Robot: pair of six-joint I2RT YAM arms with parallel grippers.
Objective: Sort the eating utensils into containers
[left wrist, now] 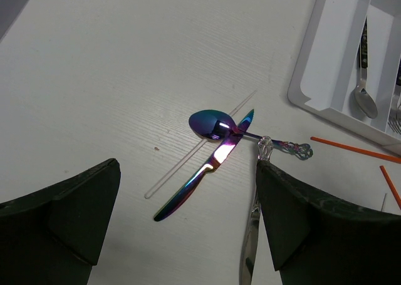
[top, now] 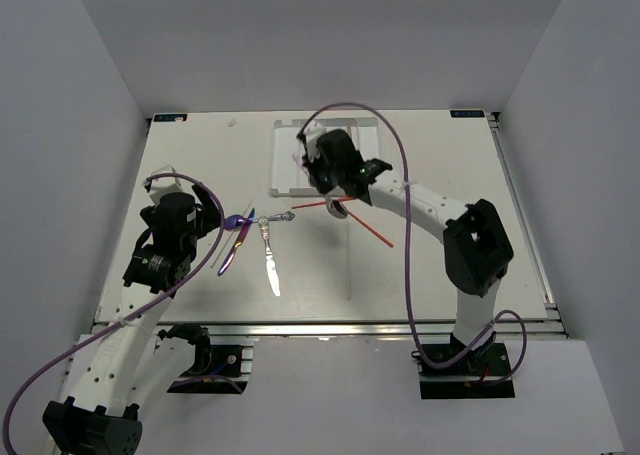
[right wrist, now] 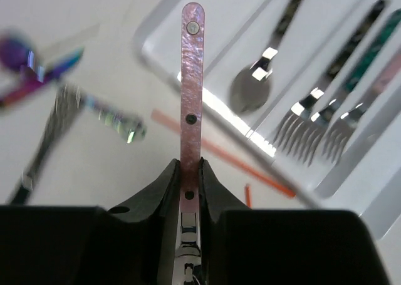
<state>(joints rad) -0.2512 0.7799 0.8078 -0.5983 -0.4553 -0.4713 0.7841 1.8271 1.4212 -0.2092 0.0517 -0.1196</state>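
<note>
Right arm: right fingers are nearly closed, pinching a pink-handled utensil low on its riveted handle. The handle points forward and its working end is hidden behind the fingers, so I cannot tell the type. The grip is narrow because the handle is thin and flat, and clamping across the flat faces should stop it from rolling.

Position: the utensil hangs above the near edge of the white tray, roughly lined up with the long compartments. One lane holds a spoon. Forks lie beside it past a divider, tines toward the camera. Judgement: the arm is carrying the piece to its lane, and it will need to run parallel to the dividers to drop in cleanly.

Left arm: left fingers are spread fully wide and hold nothing. They hover over the loose pile on the counter.

- An iridescent knife lies across an iridescent spoon.
- A clear chopstick runs under the spoon, beside the knife.
- An ornate silver handle lies just beside them.
- An orange chopstick lies near the tray's edge.

Judgement: the wide opening suits a straddle of the knife. The crossed pieces could shift together when the knife is pinched.

Task partly done: several utensils are in the tray and several are on the counter.
</note>
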